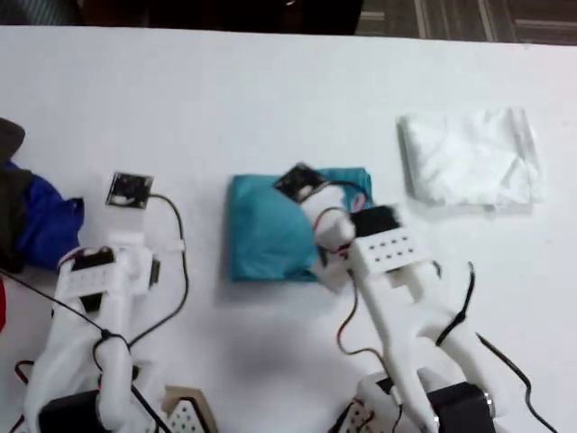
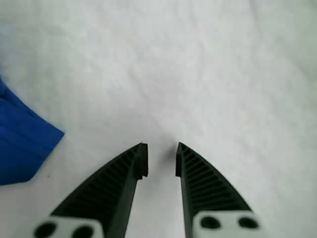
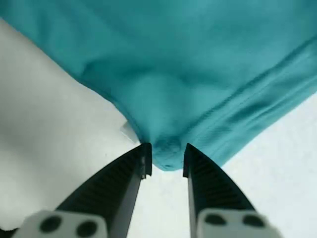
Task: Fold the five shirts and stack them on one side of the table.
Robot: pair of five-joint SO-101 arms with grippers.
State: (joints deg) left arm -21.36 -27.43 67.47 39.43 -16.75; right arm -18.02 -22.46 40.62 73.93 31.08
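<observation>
teal shirt: part hidden under right arm | blue shirt: cut by edge | dark cloth: likewise

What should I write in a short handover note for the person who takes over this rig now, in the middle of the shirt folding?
Left pincer: open, empty, over bare table beside the blue shirt.
Right pincer: open around a corner of the teal shirt, mid-table.
Done: white shirt lies folded on the right arm's side.
To do: finish the teal shirt, stack it with the white one, then fold the bunched blue shirt and the dark cloth beside it.
</observation>
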